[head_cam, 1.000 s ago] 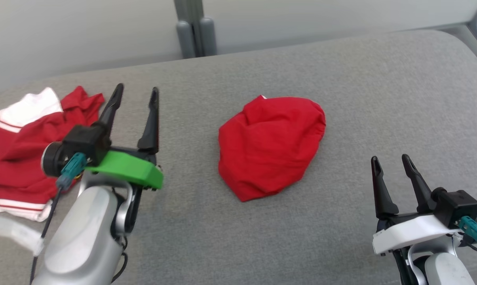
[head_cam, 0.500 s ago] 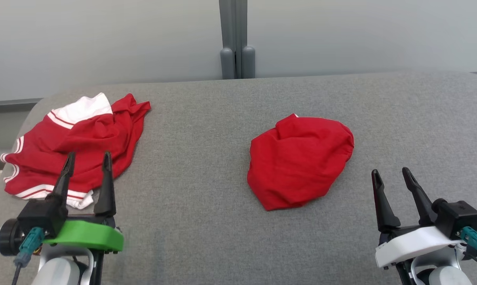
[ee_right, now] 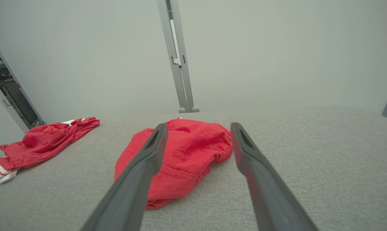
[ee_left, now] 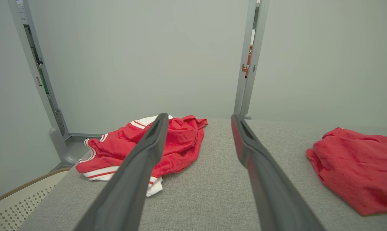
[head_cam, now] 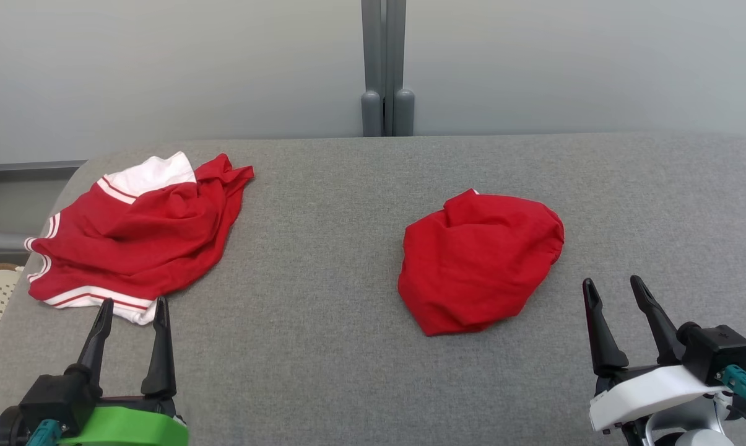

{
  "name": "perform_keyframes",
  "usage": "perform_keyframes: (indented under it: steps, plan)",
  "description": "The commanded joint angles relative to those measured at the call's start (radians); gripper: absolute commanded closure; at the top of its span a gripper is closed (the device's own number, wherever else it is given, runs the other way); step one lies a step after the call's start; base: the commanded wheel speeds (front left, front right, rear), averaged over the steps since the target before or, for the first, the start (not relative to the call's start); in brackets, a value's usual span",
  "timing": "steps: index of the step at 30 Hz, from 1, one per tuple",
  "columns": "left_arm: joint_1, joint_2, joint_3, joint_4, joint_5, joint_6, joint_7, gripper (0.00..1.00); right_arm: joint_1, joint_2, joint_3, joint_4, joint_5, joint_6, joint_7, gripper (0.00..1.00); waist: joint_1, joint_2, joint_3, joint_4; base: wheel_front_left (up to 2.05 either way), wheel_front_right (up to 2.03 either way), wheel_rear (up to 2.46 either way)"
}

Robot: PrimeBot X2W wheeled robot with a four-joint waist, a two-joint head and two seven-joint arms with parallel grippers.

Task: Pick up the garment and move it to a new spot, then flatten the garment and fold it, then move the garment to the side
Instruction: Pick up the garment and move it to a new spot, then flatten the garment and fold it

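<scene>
Red garment [head_cam: 481, 260] well inside table [head_cam: 323, 347] edges

Nothing here carries text, a brand or a number that can be read with certainty. In the left wrist view a small red-and-white sign [ee_left: 248, 59] sits in the gap of the grey upright post [ee_left: 244, 89] at the back, and its marks are too small to make out. A white label [ee_left: 20, 4] at the top of the other post [ee_left: 36, 70], at that view's left edge, carries tiny dark print that is just as illegible.
</scene>
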Motion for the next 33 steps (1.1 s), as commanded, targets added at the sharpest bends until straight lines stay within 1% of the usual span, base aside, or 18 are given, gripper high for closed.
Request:
perform_keyframes:
  steps: [1,10,18,33]
  plan:
    - [0.018,-0.005,0.006,-0.005,0.01,-0.003,-0.001,0.0,0.008,-0.002,-0.002,-0.005,0.009,-0.001,0.002,0.0,0.0001,0.0,0.001,0.0,0.0,0.0,0.0]
    - [0.049,-0.019,0.025,-0.008,0.021,-0.004,-0.001,0.0,0.027,-0.002,-0.008,-0.013,0.002,-0.001,0.009,0.0,0.0001,0.0,0.002,-0.006,0.0,0.0,0.0]
    - [0.036,-0.022,0.019,0.0,0.026,-0.012,-0.001,0.0,0.034,-0.002,-0.011,-0.015,0.005,-0.001,0.01,0.0,0.0001,0.0,0.005,-0.007,0.0,0.0,0.0]
    - [0.03,-0.031,0.03,0.007,0.031,-0.013,-0.001,0.0,0.036,-0.002,-0.014,-0.01,0.012,-0.001,0.011,0.0,0.0001,0.0,0.003,-0.006,0.0,0.0,0.0]
